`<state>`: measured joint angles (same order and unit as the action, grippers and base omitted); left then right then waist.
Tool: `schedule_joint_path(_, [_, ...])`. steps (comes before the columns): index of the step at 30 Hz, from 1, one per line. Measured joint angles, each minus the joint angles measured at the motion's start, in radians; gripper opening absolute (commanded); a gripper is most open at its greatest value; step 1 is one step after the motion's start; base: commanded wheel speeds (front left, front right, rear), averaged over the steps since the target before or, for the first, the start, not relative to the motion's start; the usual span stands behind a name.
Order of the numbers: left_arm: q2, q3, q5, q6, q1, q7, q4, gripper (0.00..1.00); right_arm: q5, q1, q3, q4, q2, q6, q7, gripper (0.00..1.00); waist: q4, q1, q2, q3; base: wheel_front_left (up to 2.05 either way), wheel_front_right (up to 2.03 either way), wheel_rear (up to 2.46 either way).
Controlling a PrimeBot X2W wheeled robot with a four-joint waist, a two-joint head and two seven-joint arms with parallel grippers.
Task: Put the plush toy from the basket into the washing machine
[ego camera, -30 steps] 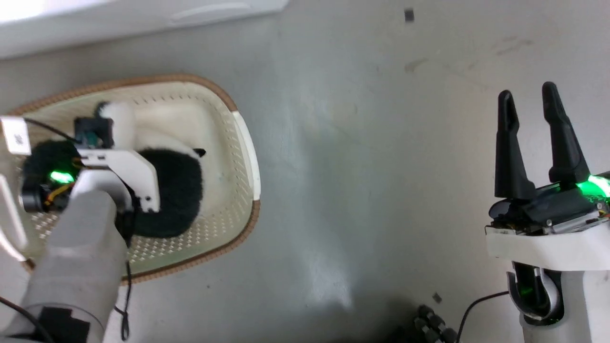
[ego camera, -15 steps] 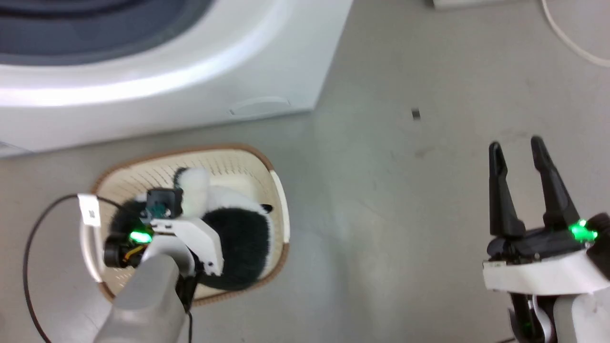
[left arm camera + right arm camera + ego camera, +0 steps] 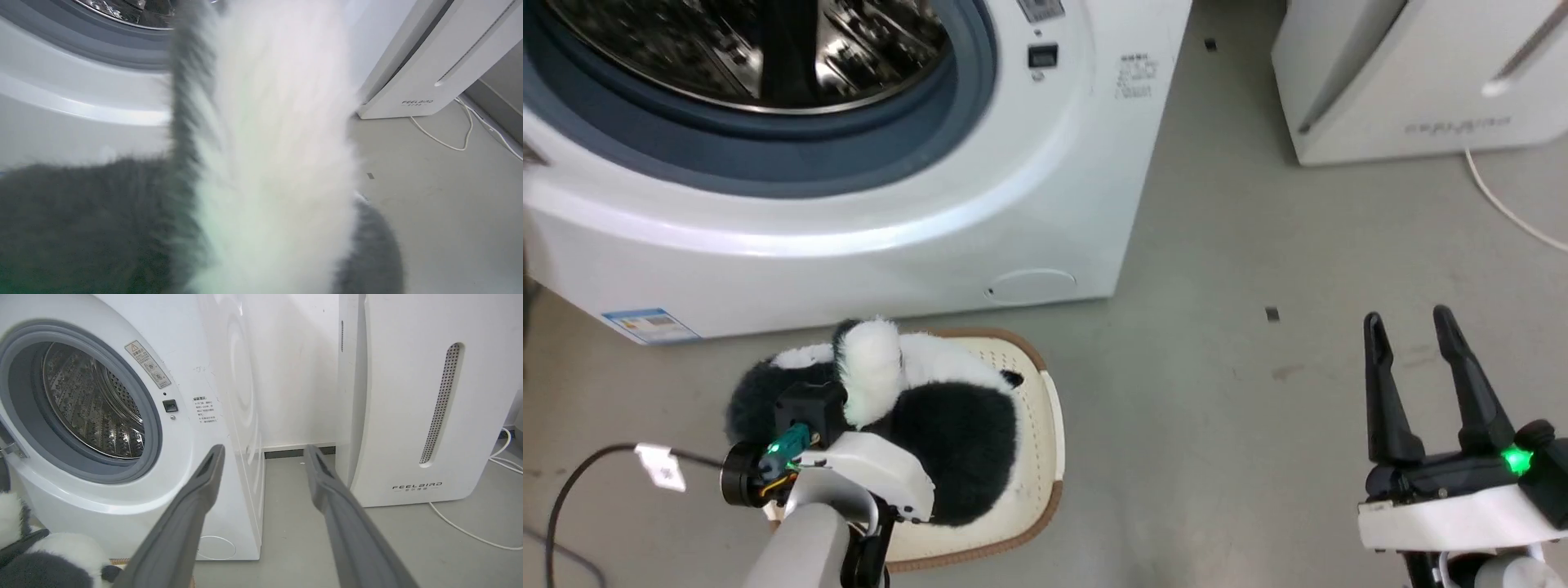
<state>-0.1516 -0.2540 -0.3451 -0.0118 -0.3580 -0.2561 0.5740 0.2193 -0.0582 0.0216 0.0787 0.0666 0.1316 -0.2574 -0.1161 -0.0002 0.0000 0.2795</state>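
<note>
Plush toy [image 3: 947, 433]: black and white and very fluffy. We see it up over the basket [image 3: 1045, 441], right at our left gripper [image 3: 849, 392].
Left gripper: its fingers are buried in the fur, so we cannot tell how wide they stand. The fur presses close to our left wrist camera, so we think we have a hold on it.
Right gripper [image 3: 1421, 327]: its two dark fingers stand apart with nothing between them. It hangs over bare floor, well off to the right of the toy.
Washing machine [image 3: 1013, 204]: just past our left gripper, beyond the basket. Its round hole is open and the shiny drum [image 3: 94, 404] shows inside.
Other white box [image 3: 408, 416]: ahead of our right gripper, beside the washer. That one is not for the toy.
Step now: we think we are lifting the toy out of the basket.
Next move: we need to carry the toy up and forward to the round hole, high enough to clear the grey ring [image 3: 849, 155], then push it in and let go.
</note>
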Motion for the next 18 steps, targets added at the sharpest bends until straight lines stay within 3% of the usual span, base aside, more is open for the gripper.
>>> schedule_joint_path(12, [0.013, 0.113, 0.084, 0.026, 0.105, 0.000, -0.409, 0.00, -0.001, 0.030, 0.002, 0.008, -0.002, 0.000, 0.000, 1.00, -0.003, 0.0000, 0.0000, -0.045, 0.00, 0.00, 0.00])
schedule_joint_path(18, [0.003, 0.162, 0.096, 0.031, -0.037, 0.009, -0.485, 0.00, 0.002, 0.022, -0.014, 0.019, -0.003, 0.000, 0.000, 1.00, -0.036, 0.0001, 0.0000, 0.033, 0.00, 0.00, 0.00])
